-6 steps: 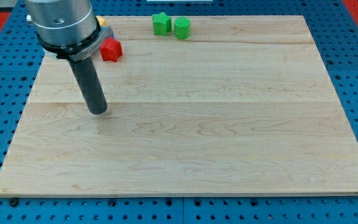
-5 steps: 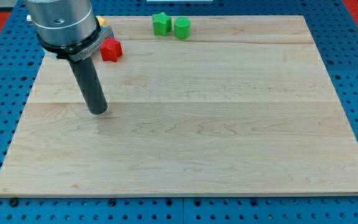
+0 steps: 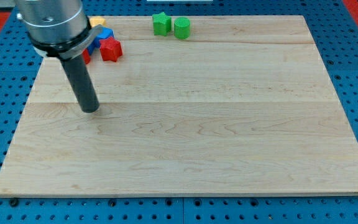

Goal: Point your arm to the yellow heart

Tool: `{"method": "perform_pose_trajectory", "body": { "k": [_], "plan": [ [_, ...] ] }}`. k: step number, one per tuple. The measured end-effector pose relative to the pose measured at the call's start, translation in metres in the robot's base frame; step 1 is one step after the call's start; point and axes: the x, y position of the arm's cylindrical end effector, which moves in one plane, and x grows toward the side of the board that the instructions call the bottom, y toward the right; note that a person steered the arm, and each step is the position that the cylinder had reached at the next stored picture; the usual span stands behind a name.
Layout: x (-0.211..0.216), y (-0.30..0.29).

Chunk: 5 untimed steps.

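A small piece of a yellow block (image 3: 97,22) shows at the view's top left, just right of the arm's metal body; its shape is hidden. My tip (image 3: 90,109) rests on the board well below it, toward the view's left. A blue block (image 3: 104,34) and a red block (image 3: 111,50) sit right below the yellow piece. Another bit of red (image 3: 87,57) shows beside the rod.
A green star-like block (image 3: 161,23) and a green cylinder-like block (image 3: 181,28) stand together at the view's top centre. The wooden board (image 3: 229,124) lies on a blue pegboard surface.
My tip and the arm have moved a little to the view's left. This uncovered the blue block and more of the yellow and red blocks. The blocks have not moved.
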Motion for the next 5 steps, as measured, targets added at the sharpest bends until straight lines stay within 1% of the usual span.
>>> {"method": "perform_pose_trajectory", "body": {
  "k": [1,2,3,4,5],
  "plan": [
    [0.015,-0.057],
    [0.013,-0.13],
    [-0.025,-0.13],
    [-0.103,-0.129],
    [-0.171,-0.123]
  ]
}}
